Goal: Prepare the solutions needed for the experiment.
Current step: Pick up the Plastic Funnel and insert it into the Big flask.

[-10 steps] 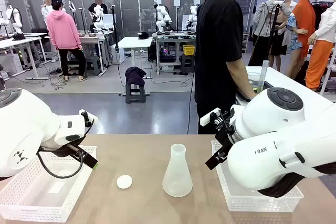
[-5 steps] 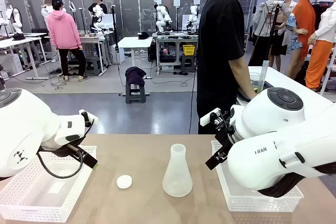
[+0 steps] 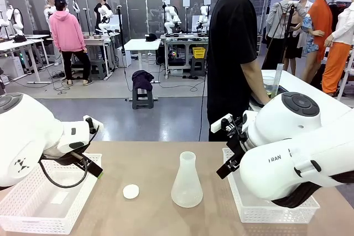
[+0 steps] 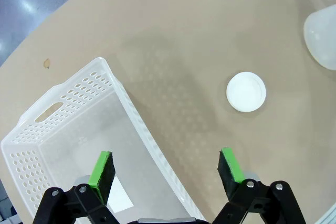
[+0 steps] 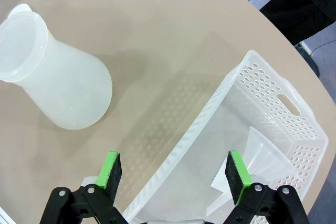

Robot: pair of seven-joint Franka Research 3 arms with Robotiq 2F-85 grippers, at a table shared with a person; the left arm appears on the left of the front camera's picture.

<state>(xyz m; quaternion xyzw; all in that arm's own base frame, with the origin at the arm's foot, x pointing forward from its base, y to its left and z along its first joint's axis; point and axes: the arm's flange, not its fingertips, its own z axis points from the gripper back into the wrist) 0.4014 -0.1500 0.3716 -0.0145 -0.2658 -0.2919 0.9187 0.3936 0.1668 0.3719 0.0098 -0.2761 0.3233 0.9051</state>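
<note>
**Wide open, nothing held**

The left hand point(image 4: 165, 162) hung with its fingers spread wide above the rim of the left white basket point(image 4: 121, 90), empty. The right hand point(image 5: 173, 163) was equally wide and empty over the right basket point(image 5: 273, 77). Between the baskets the frosted conical flask point(image 3: 187, 183) stood upright on the worktop point(image 3: 149, 156). No tint of the solutions showed in its base. A white disc point(image 3: 131, 192) lay near it on the left arm's side.

The left arm point(image 3: 33, 136) hunches low, well to the left of the flask point(image 3: 187, 183). Its left tool point(image 4: 165, 166) points down, green-padded fingers spread wide and gripping nothing. The right arm point(image 3: 293, 147) bulks to the flask's right. The right tool point(image 5: 176, 169) also faces down, fingers wide apart and empty.
</note>
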